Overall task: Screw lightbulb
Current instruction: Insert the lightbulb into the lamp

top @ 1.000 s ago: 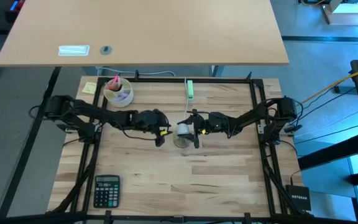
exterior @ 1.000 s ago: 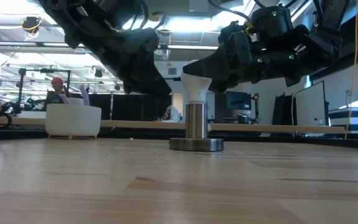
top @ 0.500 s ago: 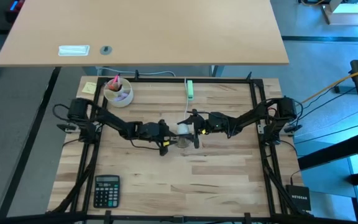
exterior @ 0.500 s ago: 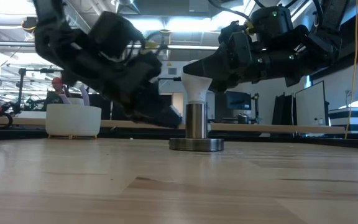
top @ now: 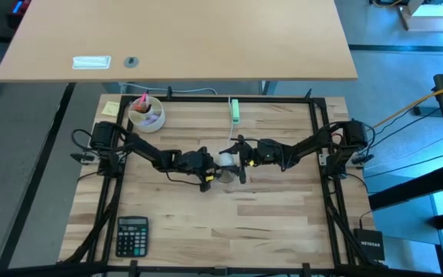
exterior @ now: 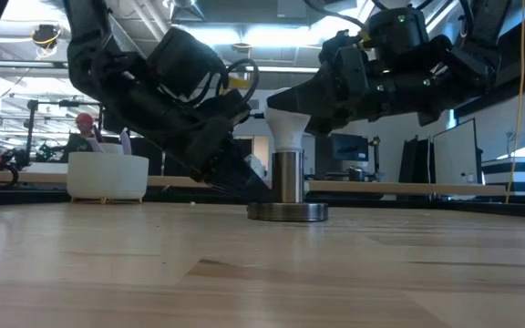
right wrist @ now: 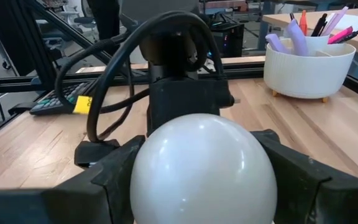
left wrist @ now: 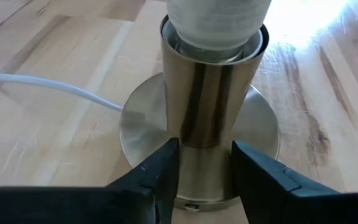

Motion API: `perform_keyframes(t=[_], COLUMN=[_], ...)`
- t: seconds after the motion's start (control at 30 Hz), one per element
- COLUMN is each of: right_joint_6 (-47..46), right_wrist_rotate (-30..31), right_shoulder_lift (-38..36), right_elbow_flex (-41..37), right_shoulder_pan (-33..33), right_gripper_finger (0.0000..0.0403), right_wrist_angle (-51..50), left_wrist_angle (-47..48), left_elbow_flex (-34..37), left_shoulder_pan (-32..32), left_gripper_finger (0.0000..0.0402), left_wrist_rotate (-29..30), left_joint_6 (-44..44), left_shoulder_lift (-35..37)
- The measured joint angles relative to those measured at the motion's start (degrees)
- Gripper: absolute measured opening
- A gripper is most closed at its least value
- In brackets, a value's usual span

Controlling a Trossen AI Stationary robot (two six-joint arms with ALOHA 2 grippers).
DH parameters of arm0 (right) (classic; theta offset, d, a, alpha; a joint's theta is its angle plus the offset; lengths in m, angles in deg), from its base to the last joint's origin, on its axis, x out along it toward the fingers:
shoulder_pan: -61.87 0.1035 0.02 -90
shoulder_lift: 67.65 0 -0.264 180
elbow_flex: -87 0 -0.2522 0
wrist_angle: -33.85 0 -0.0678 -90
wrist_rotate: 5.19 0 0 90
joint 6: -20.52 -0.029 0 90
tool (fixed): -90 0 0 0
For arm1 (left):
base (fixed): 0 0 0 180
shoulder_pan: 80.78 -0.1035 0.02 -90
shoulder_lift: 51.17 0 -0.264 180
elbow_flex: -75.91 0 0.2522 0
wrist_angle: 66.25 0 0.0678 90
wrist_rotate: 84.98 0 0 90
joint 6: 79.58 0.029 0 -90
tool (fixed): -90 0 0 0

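Right wrist view: smooth, frosted-white round lightbulb (right wrist: 202, 170) between pincer (right wrist: 202, 180) fingers.

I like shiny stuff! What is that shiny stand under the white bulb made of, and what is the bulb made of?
The round silver lamp stand looks like brushed metal: it mirrors the wood and light. The white pear-shaped lightbulb looks like smooth frosted glass or plastic with a soft sheen; the pictures can't settle which.

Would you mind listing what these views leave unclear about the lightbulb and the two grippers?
- Lightbulb thread: in the left wrist view the metal socket rim hides how deep it sits.
- Bulb head: in the low view the right gripper covers it.
- Left gripper: whether its fingers press the socket stem cannot be told.
- High view: bulb too small under both grippers.
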Motion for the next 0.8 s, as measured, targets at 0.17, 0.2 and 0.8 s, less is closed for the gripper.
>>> perform_keyframes(t=[0.17, 0.2, 0.8], right_joint_6=[-2.21, -3.43, -3.09], right_wrist_rotate=[2.72, 3.43, 15.61], right_shoulder_lift=[0.00, 0.00, 0.00], right_elbow_flex=[0.00, 0.00, 0.04], right_shoulder_pan=[0.11, 0.11, 5.23], right_gripper_finger=[0.0270, 0.0269, 0.0270], right_wrist_angle=[-0.02, -0.04, -1.26], left_wrist_angle=[-0.12, -0.50, -3.04], left_elbow_flex=[0.05, 0.09, 0.29], left_shoulder_pan=[0.00, 0.00, 0.02], left_gripper_finger=[0.0133, 0.0133, 0.0138], left_wrist_rotate=[0.11, 0.09, -0.15], left_joint_6=[-0.86, -0.84, 0.27], left_shoulder_lift=[-0.51, -0.53, -0.79])
